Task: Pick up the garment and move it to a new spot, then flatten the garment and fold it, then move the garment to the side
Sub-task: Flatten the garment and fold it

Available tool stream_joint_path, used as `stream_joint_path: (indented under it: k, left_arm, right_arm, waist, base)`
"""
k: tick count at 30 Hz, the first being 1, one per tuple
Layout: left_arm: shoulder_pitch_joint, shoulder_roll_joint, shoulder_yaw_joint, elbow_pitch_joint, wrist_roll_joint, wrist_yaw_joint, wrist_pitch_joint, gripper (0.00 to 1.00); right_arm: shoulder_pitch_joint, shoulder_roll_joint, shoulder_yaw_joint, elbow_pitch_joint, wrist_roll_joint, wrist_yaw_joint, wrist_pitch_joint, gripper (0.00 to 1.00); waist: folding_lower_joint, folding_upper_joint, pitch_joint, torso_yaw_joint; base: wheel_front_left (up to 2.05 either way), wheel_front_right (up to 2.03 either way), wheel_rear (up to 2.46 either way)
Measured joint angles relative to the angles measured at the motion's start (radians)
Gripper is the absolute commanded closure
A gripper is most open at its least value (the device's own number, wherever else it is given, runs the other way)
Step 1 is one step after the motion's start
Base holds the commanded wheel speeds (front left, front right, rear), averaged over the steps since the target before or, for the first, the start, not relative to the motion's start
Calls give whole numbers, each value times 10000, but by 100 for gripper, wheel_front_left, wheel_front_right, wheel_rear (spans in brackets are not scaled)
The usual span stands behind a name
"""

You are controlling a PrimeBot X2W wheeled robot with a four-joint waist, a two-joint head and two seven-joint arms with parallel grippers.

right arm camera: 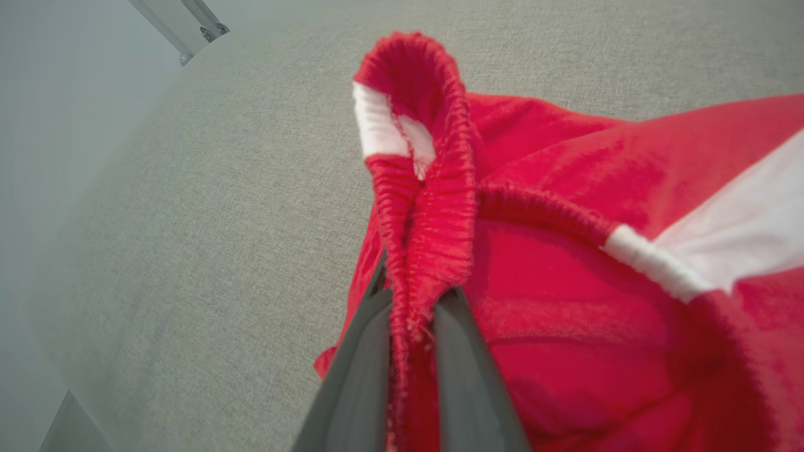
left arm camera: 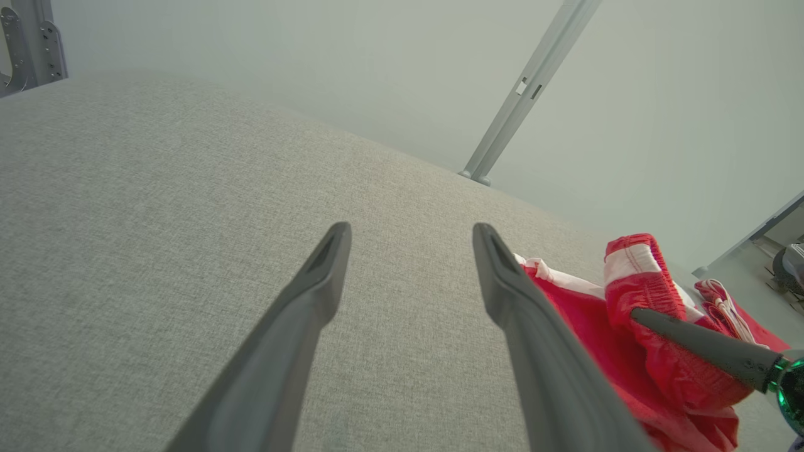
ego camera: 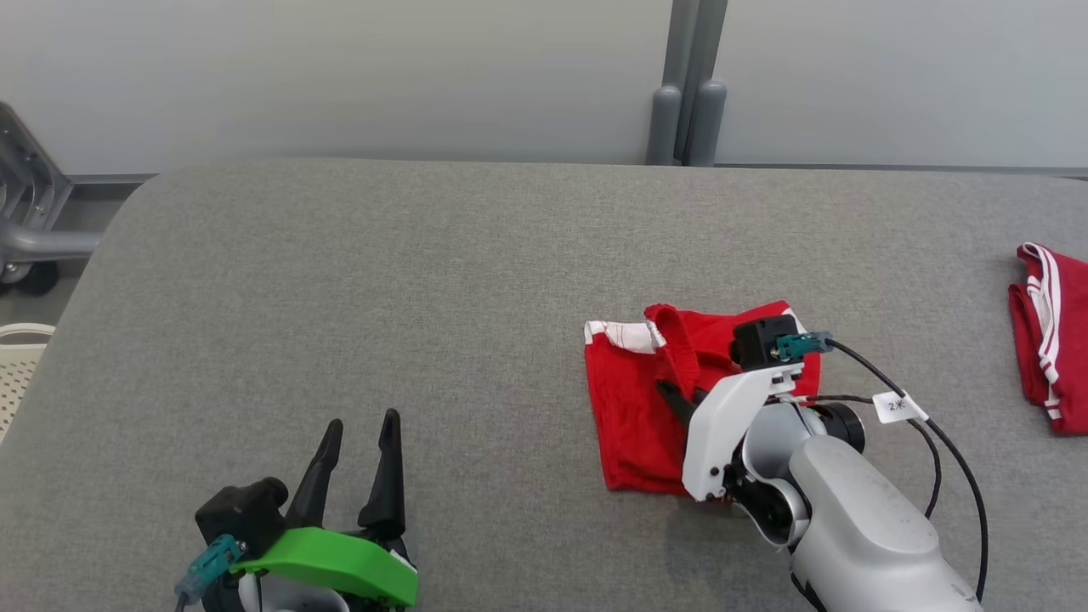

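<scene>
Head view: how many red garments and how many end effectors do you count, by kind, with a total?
Red garments: 2, the centre garment and the edge garment.
End effectors: 2, the left end effector open, the right end effector shut on the centre garment.
Total: 4.

Head camera looks down on the table (ego camera: 340,280). Wrist cameras sit low — the right nearest the garment (right arm camera: 565,314), shared by all 3.
</scene>
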Motion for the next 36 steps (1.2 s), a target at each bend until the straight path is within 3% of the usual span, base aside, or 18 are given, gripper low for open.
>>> stream_joint_path:
  k: [5,7,8,9,10,11,22,30,31,32,35,36]
  left_arm:
    - [-37,-88,-73,157,2,-71,0,0]
    - [-67,-115,-109,221,4,-81,0,0]
    - [-76,-128,-127,261,4,-88,0,0]
    - [-84,-144,-146,301,4,-117,0,0]
    - [-90,-153,-163,326,4,-128,0,0]
    - [-92,-161,-174,349,4,-150,-2,0]
    - [11,-86,-117,336,0,-144,-29,0]
    - [158,-23,-31,67,2,-17,-29,0]
    - [176,-17,-21,27,4,19,-29,0]
    - [189,-4,-15,-8,17,27,-29,0]
    - [210,59,0,-161,61,81,-29,0]
    - [212,73,0,-240,77,119,-31,0]
  right_arm:
    - [-516,4,518,1181,205,0,-291,98]
    - [-692,6,688,1632,245,0,-395,62]
    - [-771,4,798,1825,288,0,-433,50]
    - [-846,4,907,1983,355,0,-470,21]
    - [-909,4,1014,2071,439,2,-562,2]
    - [-978,4,1137,2155,539,0,-642,0]
    - [-1313,12,2506,1889,1569,2,-1162,0]
    - [-1467,12,2213,1524,1333,2,-2476,0]
    - [-1471,10,2102,1517,1202,2,-2637,34]
    - [-1468,10,1967,1513,1043,2,-2809,56]
    - [-1417,12,1371,1513,665,2,-3298,86]
    - [-1358,10,1129,1509,562,2,-3453,90]
  waist:
    - [0,0,-63,187]
    - [0,0,-100,238]
    - [0,0,-124,259]
    - [0,0,-148,278]
    - [0,0,-174,293]
    - [0,0,-201,305]
    - [0,0,-434,87]
    - [0,0,-522,-309]
    - [0,0,-528,-362]
    - [0,0,-533,-415]
    - [0,0,-547,-559]
    - [0,0,-549,-599]
  base:
    - [0,0,0]
    - [0,0,0]
    - [0,0,0]
    - [0,0,0]
    - [0,0,0]
    - [0,0,0]
    - [0,0,0]
    - [0,0,0]
    - [0,0,0]
    - [0,0,0]
    - [0,0,0]
    - [0,0,0]
